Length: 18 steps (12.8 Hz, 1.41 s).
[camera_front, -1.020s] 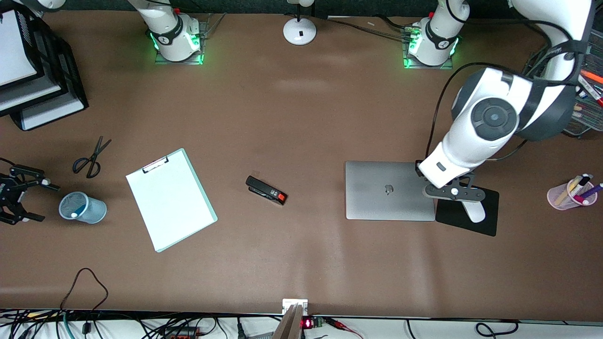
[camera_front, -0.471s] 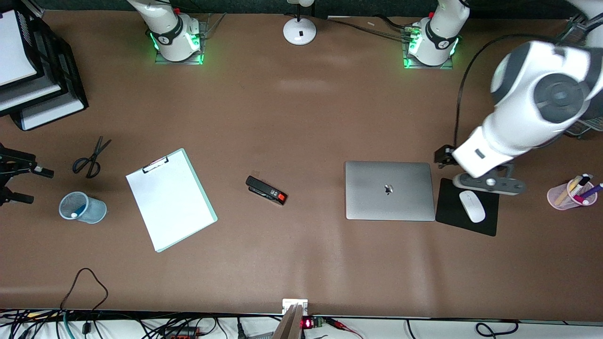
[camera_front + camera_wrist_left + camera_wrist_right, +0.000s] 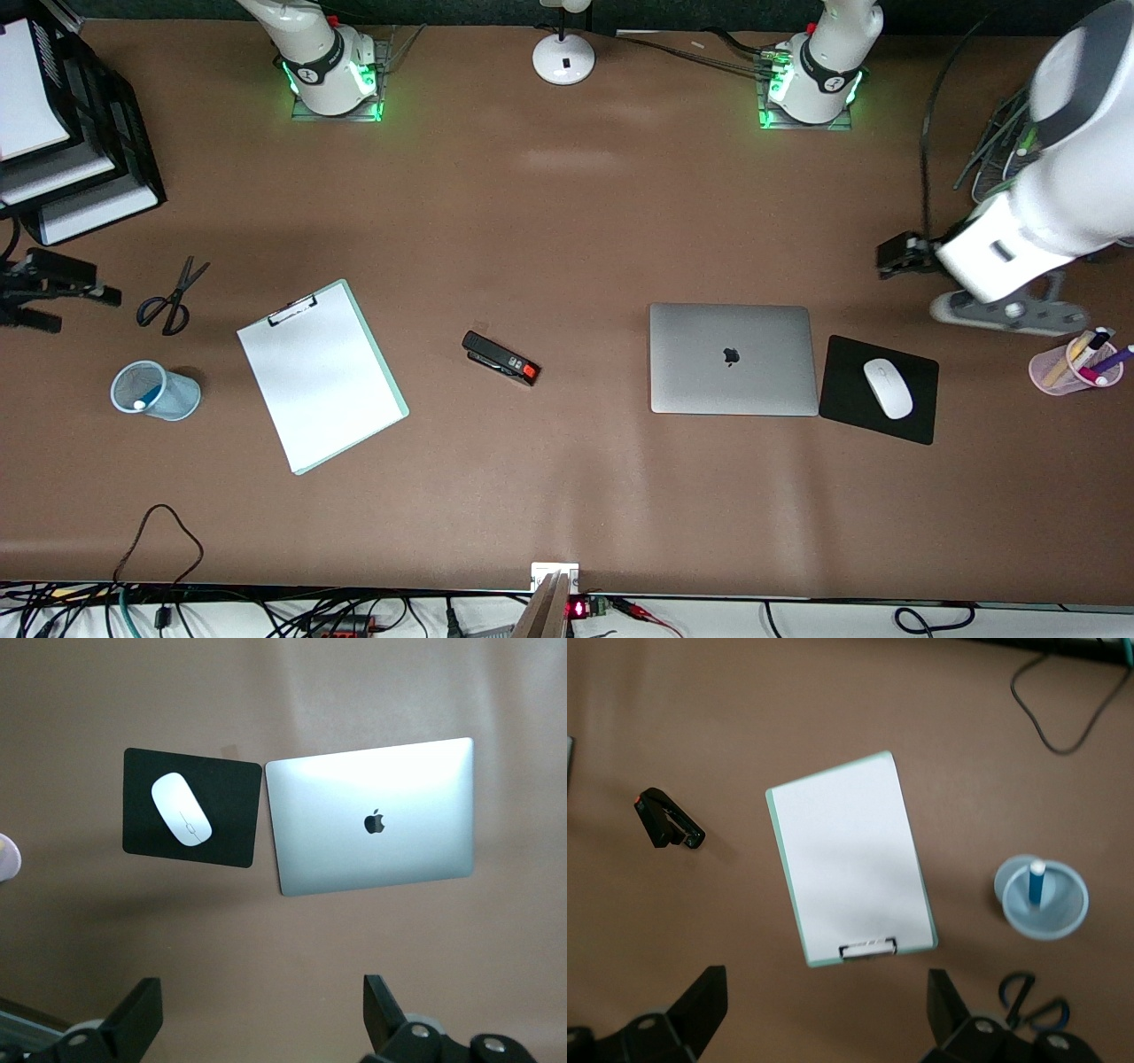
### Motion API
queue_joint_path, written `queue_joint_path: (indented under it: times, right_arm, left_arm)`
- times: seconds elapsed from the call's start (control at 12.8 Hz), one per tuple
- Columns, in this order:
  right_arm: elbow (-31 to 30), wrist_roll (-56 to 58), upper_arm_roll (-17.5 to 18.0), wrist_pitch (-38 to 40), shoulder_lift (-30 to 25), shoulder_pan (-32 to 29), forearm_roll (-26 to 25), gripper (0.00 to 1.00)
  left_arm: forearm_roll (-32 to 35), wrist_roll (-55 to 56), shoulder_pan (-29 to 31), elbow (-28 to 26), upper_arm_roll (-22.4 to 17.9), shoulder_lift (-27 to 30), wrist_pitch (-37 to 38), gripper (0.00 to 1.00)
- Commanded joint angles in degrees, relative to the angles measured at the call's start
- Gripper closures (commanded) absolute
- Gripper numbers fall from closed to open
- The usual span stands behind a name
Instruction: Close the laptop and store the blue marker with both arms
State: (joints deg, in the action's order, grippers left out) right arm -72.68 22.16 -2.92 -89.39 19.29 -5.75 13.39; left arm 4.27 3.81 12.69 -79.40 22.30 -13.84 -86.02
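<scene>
Both jobs look done: the slim silver-grey laptop lies shut, and the light-blue marker stands in the pale blue cup. Left gripper and right gripper hang spread, empty, at frame edges.

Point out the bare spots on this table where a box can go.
Bare patches: between the stapler and the closed laptop, and the wide strip from there up to both arm bases. Crowded: laptop against mouse pad; scissors, blue cup and clipboard cluster together.
</scene>
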Motion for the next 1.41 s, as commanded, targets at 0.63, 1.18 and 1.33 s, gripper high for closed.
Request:
queue_joint_path:
  times: [0.63, 1.18, 1.33]
  right_arm:
    - [-18.4, -23.5, -0.2, 2.7, -18.6, 10.1, -12.7, 0.0]
    - [-30.2, -23.6, -0.2, -3.2, -28.1, 10.1, -14.3, 0.0]
    - [-30.4, -23.5, -0.2, -3.4, -28.8, 10.1, -14.3, 0.0]
  left_arm:
    - [-3.4, -5.0, -13.0, -21.0, -19.8, 18.7, -11.4, 0.0]
    - [-3.2, -8.7, -13.0, -20.3, -19.7, 18.5, -11.3, 0.0]
    - [-3.2, -8.9, -13.0, -19.8, -19.5, 18.4, -11.2, 0.0]
